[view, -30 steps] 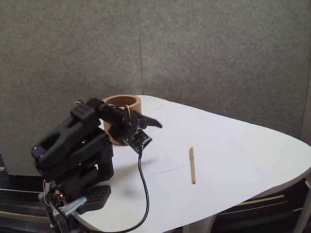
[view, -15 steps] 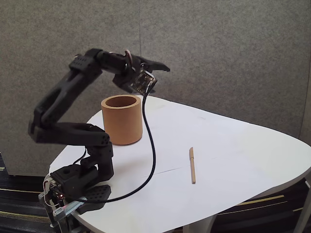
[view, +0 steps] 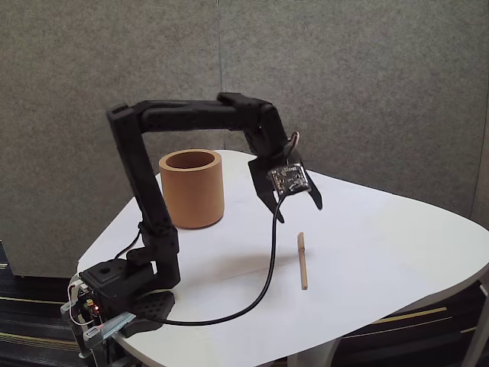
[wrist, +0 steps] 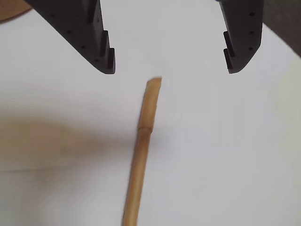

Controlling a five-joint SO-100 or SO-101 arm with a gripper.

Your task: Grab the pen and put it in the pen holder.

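We are holding our gripper [view: 299, 212] in the air above the white table [view: 382, 252] in the fixed view, fingers spread wide and gripping nothing. The pen [view: 302, 261] is lying flat on the table at about five o'clock from the gripper, apart from it. In the wrist view the gripper [wrist: 170, 71] is framing the pen [wrist: 141, 148], whose near tip is sitting just below the gap between the two dark fingers [wrist: 89, 35]. The pen holder [view: 192, 188] is standing upright at about nine o'clock from the gripper, near the arm's base [view: 126, 294].
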